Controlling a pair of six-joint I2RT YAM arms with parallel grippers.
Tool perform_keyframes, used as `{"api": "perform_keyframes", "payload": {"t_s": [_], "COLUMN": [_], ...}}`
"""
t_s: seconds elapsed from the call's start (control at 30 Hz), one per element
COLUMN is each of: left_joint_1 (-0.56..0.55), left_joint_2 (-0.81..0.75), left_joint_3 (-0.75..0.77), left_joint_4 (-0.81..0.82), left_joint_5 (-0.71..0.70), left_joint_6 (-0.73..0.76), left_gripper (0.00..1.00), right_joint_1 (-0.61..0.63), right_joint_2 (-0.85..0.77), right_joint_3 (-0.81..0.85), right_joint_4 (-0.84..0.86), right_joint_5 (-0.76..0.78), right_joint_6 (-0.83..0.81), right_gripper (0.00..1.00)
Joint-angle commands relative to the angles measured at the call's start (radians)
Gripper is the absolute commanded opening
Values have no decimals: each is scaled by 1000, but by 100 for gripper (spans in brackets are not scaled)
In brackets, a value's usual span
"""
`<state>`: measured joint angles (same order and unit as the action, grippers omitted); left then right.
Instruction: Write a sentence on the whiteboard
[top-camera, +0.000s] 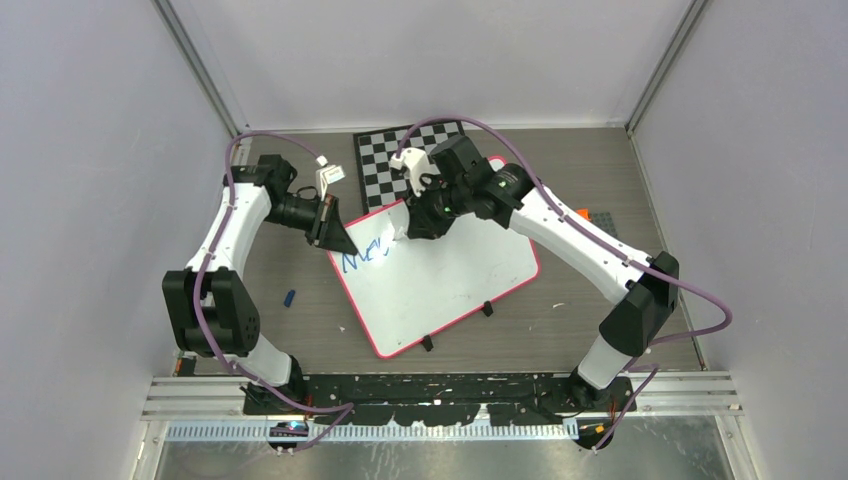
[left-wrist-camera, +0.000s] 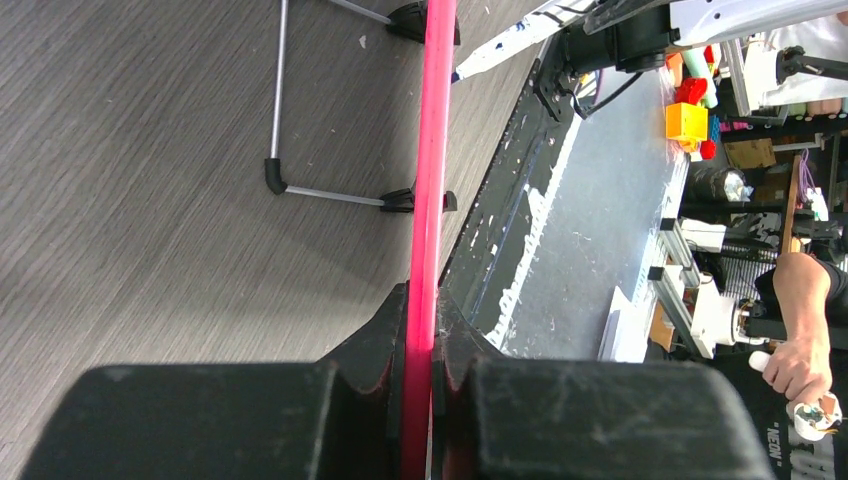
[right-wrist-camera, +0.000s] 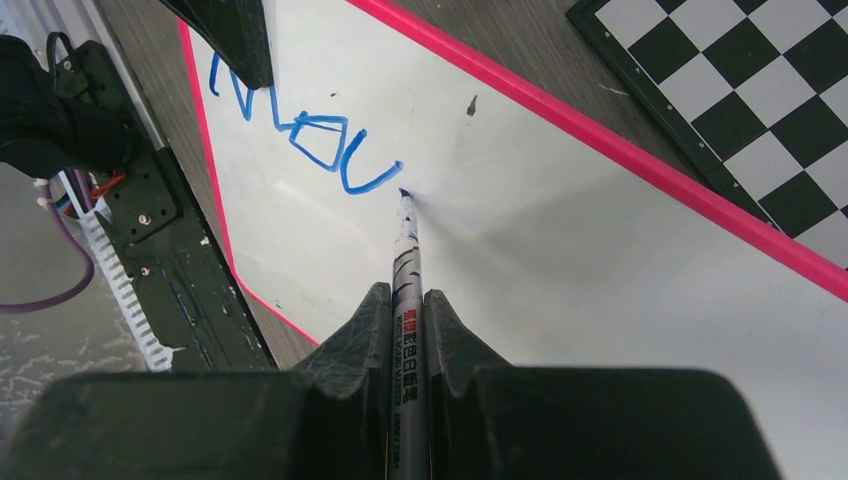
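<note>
Grey wood-grain tabletop (top-camera: 300, 340) fills a walled bay, and the whiteboard (top-camera: 450, 285) lies skewed across its middle in the top view. The left gripper (left-wrist-camera: 420, 312) is clamped on the board's pink rim at the corner nearest the writing. This is probably to brace the board so pen pressure does not slide it. The right gripper (right-wrist-camera: 405, 300) is clenched around a marker (right-wrist-camera: 407, 250), with the barrel running out between the fingers. Its tip is just off the end of the last stroke. Blue lettering (right-wrist-camera: 300, 130) so far reads roughly "Mov", in the upper left of the right wrist view, and its first letter is just beside the left finger.

To the right of the tip and below the letters the board is blank, so the line has room to continue. It runs alongside the far pink rim, and the checkered board (right-wrist-camera: 760, 110) lies just beyond that rim. A small blue cap (top-camera: 289, 298) sits on the table left of the whiteboard, well apart from both arms.
</note>
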<state>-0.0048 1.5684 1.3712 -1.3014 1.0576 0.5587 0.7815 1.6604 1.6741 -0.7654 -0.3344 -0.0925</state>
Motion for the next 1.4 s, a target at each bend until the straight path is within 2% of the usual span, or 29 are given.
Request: {"api": "perform_keyframes", "payload": {"t_s": [0.0,0.63,0.97,1.37], "left_joint_1": [14,13,14,13], "left_joint_2": [-31,-30,-30,-35], "left_joint_3": [-5,-7,-7,-15], "left_joint_4": [76,81,82,86], "left_joint_5": [-80,-88,-91,-98], "left_joint_6": [35,35,35,39], "left_gripper": [0,0,0,0], "right_joint_1": [-30,-45,-9,-1], "right_joint_2": [-18,21,37,0], "right_joint_3": [3,99,86,-6], "right_joint_4": [8,0,4,9], "right_joint_5": [40,17,12,27], "right_joint_6": [-37,-26,-26,-30], "right_gripper": [0,0,0,0]}}
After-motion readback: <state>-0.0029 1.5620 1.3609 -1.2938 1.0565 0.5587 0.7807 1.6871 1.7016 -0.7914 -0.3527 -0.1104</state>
